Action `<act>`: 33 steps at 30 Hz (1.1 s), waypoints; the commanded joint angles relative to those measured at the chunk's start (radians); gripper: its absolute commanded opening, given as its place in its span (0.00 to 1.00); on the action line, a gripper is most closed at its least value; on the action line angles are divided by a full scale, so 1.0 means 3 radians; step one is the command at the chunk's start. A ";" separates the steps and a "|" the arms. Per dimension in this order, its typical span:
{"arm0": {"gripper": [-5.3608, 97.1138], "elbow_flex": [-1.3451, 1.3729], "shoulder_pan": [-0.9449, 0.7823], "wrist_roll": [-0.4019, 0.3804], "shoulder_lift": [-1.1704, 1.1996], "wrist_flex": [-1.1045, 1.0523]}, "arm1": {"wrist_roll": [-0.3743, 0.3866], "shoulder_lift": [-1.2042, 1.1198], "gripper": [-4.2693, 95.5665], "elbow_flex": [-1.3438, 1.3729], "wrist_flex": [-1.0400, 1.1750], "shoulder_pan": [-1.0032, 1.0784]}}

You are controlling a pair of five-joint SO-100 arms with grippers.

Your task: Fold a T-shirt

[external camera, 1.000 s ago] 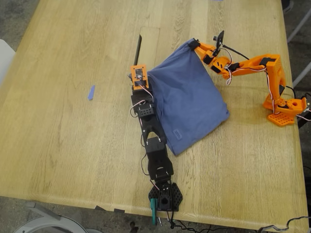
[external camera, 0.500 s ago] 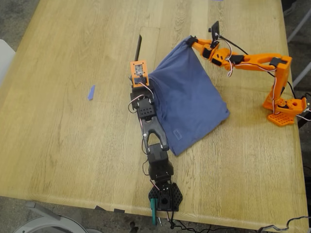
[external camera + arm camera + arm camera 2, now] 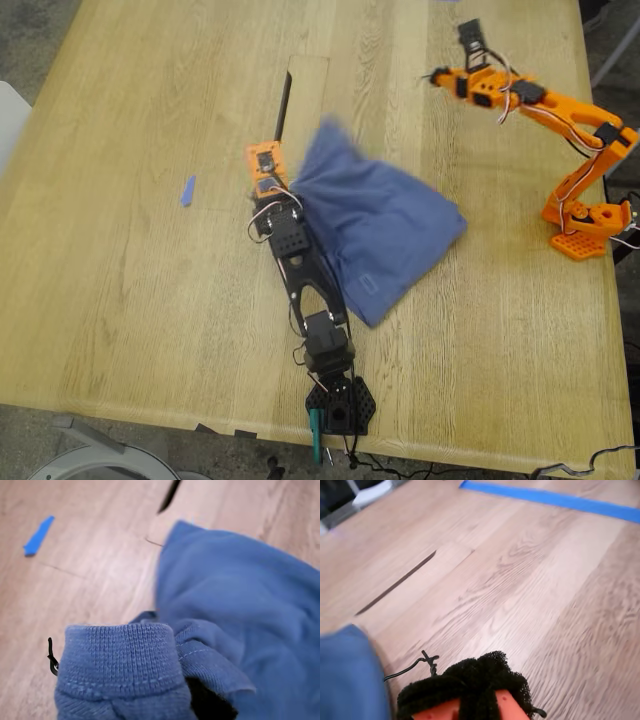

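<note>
Wooden table (image 3: 150,300) bears the T-shirt (image 3: 385,235), hem clamped in my first pincer (image 3: 275,190).

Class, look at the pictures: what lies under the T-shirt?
Bare wooden table shows all around the T-shirt; whatever lies beneath the cloth is covered. One edge is bunched at my first gripper.

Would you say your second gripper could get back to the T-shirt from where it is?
Probably yes: my second gripper hangs apart from the T-shirt, with only bare table between them.
</note>
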 commanded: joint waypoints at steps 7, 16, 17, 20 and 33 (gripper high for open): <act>0.05 -0.0322 0.0332 -0.0061 0.0639 0.0159 | 0.0051 0.0542 0.04 0.0424 0.0010 -0.0327; 0.05 -0.0307 0.0455 -0.0051 0.0685 0.0159 | 0.0056 0.0711 0.04 0.0614 -0.0015 -0.0450; 0.05 -0.0302 0.0460 -0.0051 0.0695 0.0159 | 0.0056 0.0731 0.04 0.0634 -0.0015 -0.0455; 0.05 -0.0281 0.0527 -0.0041 0.0747 0.0159 | 0.0061 0.0767 0.04 0.0680 -0.0041 -0.0496; 0.05 0.0537 0.0895 -0.0015 0.1319 0.0159 | -0.0005 0.0440 0.15 0.0690 -0.0706 -0.0777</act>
